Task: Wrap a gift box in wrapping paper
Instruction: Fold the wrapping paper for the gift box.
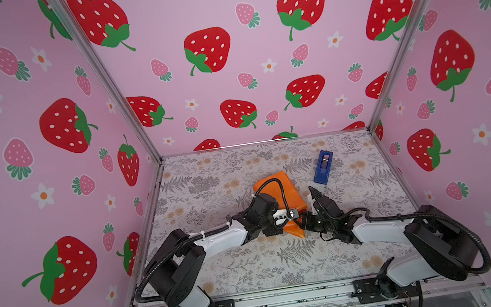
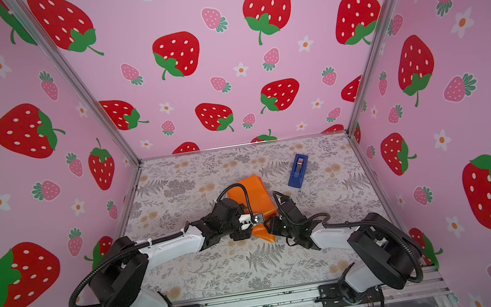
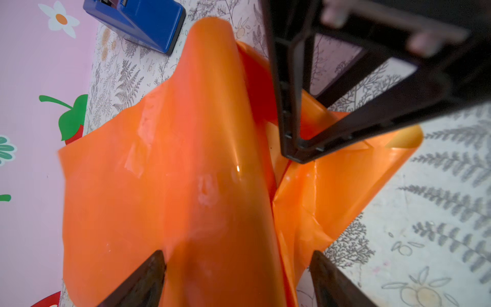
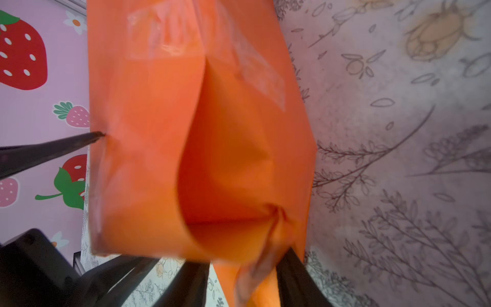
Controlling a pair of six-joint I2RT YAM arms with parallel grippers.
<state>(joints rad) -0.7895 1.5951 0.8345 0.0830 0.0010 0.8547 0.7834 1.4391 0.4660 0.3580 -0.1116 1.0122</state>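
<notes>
Wrapping paper: you have one orange sheet, bundled at mid-table.
Tape dispenser: one blue unit, to the far right of the paper.
Arms: two, the left arm and the right arm.
Claws: two, the left claw and the right claw, one on each of your arms.
Table: one, with a floral cover.

The paper is seen as smooth and glossy orange, creased in places, with a duller yellow reverse; clear shiny strips are stuck on it. The dispenser is made of glossy blue plastic. The tabletop is covered in a matt printed sheet. The frame is made of bare silvery metal, the arm shells of smooth white plastic.
</notes>
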